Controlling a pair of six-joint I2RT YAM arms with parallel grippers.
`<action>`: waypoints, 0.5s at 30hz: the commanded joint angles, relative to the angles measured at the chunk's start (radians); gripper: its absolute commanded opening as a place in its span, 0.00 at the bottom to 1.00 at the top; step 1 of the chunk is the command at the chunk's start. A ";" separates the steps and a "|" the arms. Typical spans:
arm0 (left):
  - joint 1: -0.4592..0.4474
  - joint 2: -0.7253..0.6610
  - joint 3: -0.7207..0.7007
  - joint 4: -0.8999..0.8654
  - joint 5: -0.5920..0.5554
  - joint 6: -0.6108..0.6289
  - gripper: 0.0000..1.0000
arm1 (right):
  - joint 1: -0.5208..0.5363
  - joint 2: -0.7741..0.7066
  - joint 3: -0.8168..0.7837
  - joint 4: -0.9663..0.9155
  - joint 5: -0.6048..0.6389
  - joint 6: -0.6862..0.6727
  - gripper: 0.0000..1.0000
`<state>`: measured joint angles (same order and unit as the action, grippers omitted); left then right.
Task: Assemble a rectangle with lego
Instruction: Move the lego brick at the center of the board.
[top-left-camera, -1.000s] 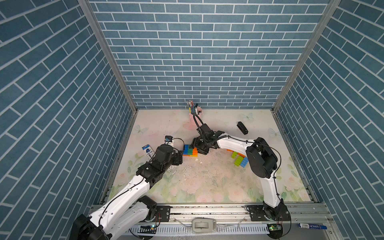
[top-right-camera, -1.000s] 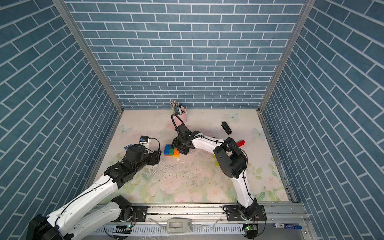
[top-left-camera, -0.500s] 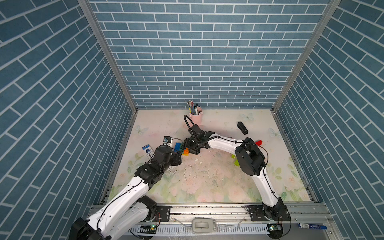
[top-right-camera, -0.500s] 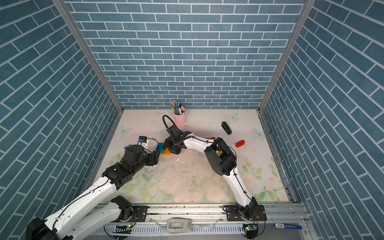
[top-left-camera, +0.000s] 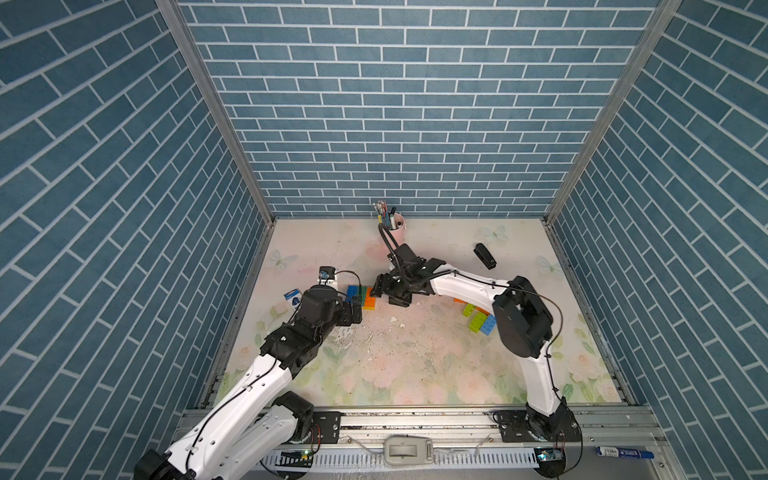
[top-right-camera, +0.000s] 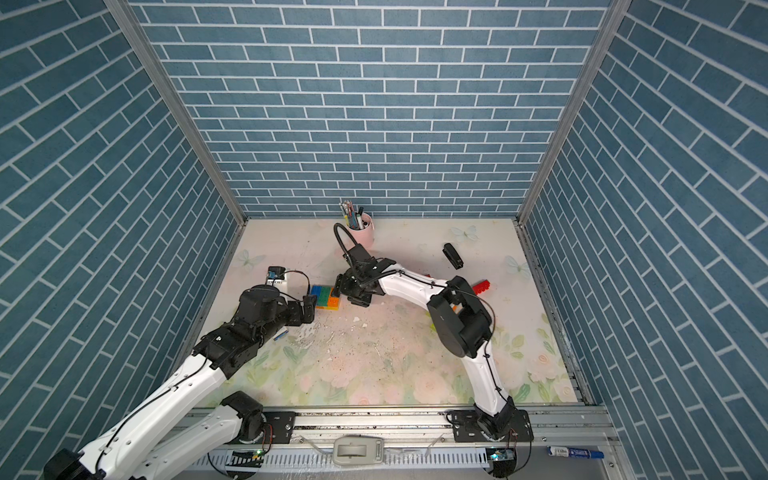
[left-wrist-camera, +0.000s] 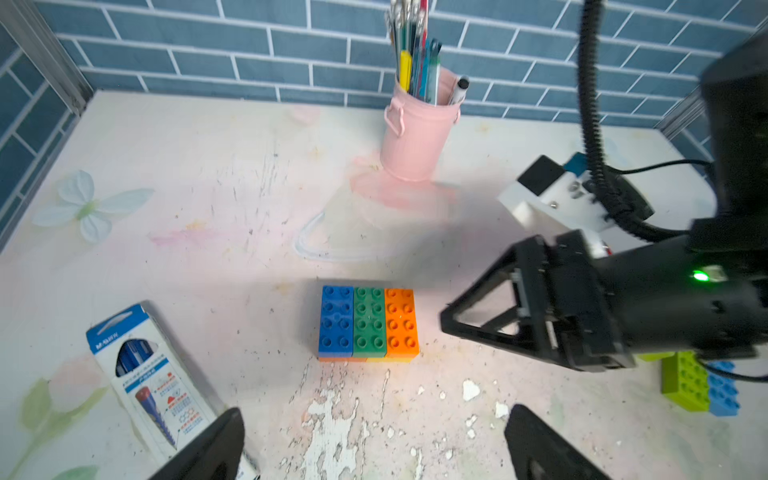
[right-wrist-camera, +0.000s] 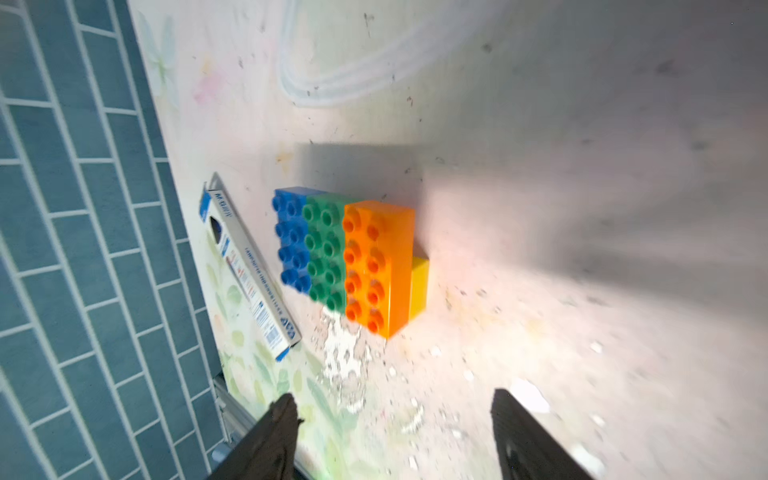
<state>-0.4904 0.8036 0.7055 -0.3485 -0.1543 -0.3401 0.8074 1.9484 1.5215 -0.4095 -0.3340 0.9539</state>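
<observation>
The lego block lies flat on the table: blue, green and orange bricks side by side on an orange and yellow lower layer, also seen in both top views and in the right wrist view. My left gripper is open and empty, just short of the block's near side. My right gripper is open and empty too, beside the block's orange end. Loose lime and blue bricks lie under the right arm. A red brick lies further right.
A pink pen cup stands at the back wall. A black stapler lies at the back right. A blue-and-white pen box lies left of the block, near the left wall. The table surface is flaking in front of the block.
My left jaws have spread much wider. The right jaws have opened a little beside the orange end. The block now sits slightly further left than a second ago.
</observation>
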 joint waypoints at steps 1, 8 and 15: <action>0.008 -0.030 0.024 0.025 0.040 0.031 0.99 | -0.073 -0.162 -0.099 -0.109 0.083 -0.161 0.73; -0.100 0.232 0.103 0.087 0.173 0.077 0.99 | -0.142 -0.187 -0.075 -0.476 0.520 -0.507 0.56; -0.376 0.522 0.159 0.121 0.008 0.142 0.99 | -0.163 -0.032 0.028 -0.468 0.513 -0.600 0.53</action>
<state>-0.8421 1.2869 0.8452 -0.2356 -0.0975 -0.2184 0.6498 1.8721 1.5066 -0.8276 0.1276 0.4507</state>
